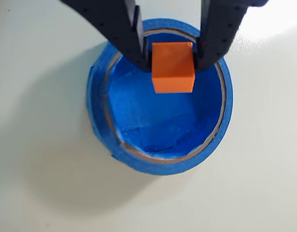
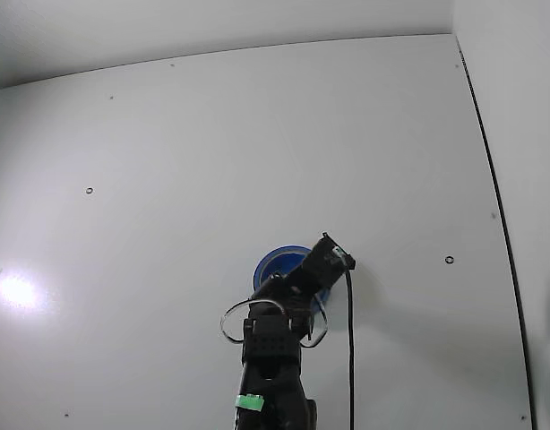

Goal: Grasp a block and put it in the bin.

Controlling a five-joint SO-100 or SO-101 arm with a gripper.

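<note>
Both fingers [image 1: 139, 43] pinch block [image 1: 172, 66] (over bin [image 1: 97, 96]).

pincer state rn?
Pincer: closed on the orange block, held over the blue bin.

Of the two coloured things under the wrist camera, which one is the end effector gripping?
The small orange block, pinched in the end effector; the blue bin lies untouched below.

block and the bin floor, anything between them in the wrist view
Nothing shows between them. In the wrist view the gripper holds the block over the bin, whose blue floor is bare.
</note>
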